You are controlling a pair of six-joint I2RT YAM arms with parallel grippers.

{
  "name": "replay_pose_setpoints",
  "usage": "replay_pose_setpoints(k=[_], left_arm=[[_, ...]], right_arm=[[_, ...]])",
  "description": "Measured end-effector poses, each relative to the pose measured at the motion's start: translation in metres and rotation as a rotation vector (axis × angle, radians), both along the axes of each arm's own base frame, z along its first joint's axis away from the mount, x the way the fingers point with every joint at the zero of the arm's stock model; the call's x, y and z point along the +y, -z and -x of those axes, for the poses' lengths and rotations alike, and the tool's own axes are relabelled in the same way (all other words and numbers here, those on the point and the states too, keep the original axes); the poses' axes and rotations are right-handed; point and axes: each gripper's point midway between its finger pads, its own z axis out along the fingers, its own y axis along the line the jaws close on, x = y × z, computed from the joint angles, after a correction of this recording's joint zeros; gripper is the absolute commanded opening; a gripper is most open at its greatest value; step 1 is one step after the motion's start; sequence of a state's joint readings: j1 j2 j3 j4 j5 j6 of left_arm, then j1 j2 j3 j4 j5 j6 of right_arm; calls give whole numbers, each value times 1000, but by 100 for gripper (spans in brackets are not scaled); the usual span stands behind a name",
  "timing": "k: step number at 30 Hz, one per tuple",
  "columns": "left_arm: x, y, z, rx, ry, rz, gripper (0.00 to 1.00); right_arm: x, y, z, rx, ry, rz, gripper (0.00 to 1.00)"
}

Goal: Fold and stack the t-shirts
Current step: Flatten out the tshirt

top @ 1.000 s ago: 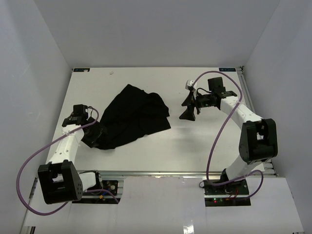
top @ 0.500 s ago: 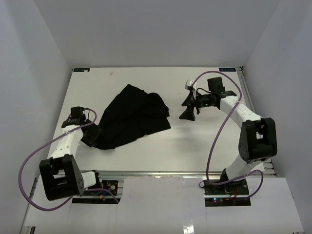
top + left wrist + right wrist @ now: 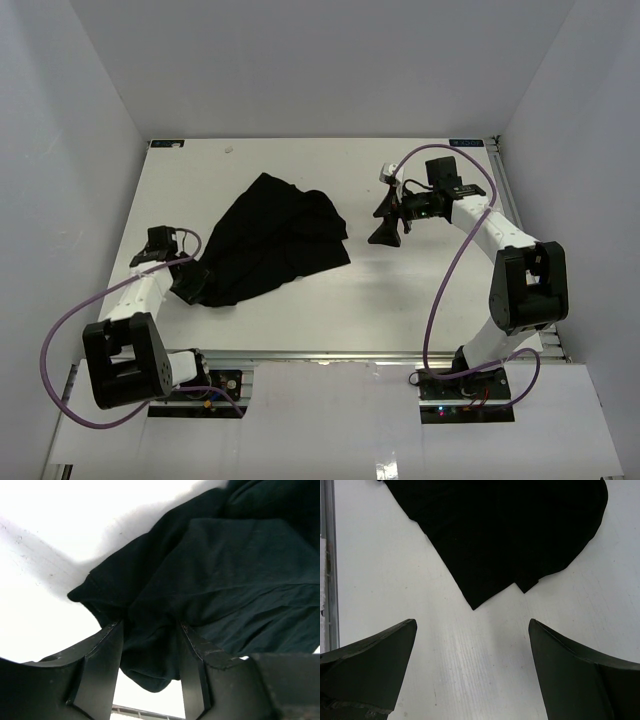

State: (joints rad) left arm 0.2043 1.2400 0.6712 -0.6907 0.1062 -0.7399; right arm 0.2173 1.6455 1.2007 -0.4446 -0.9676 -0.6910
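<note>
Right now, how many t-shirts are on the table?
1. A crumpled black t-shirt lies left of centre on the table, its near corner between the fingers of the left gripper. Another could be hidden in its folds.

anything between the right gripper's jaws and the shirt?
Nothing: only bare table between the right gripper and the t-shirt, clearest in the right wrist view.

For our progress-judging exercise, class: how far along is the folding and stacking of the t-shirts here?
Done: nothing; the t-shirt lies crumpled and unfolded on the table. In hand: the left gripper straddles a fold at its near corner, jaws not visibly clamped. The right gripper hangs open over bare table beside it. Left: all folding and stacking.
</note>
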Motion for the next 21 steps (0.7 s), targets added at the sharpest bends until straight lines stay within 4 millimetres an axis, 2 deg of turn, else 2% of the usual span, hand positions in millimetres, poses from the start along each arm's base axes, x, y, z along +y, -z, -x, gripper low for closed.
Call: replay_pose_setpoints(k=[6, 13, 20, 21], left_arm=[[0, 9, 9, 18, -9, 5, 51], [1, 5, 6, -8, -10, 0, 39], [-1, -2, 4, -38, -6, 5, 23], [-1, -3, 4, -45, -6, 6, 18]], right_arm=[[0, 0, 0, 1, 0, 1, 100], [-1, 1, 1, 1, -1, 6, 100], [-2, 2, 0, -7, -1, 13, 100], [-2, 2, 0, -9, -1, 14, 100]])
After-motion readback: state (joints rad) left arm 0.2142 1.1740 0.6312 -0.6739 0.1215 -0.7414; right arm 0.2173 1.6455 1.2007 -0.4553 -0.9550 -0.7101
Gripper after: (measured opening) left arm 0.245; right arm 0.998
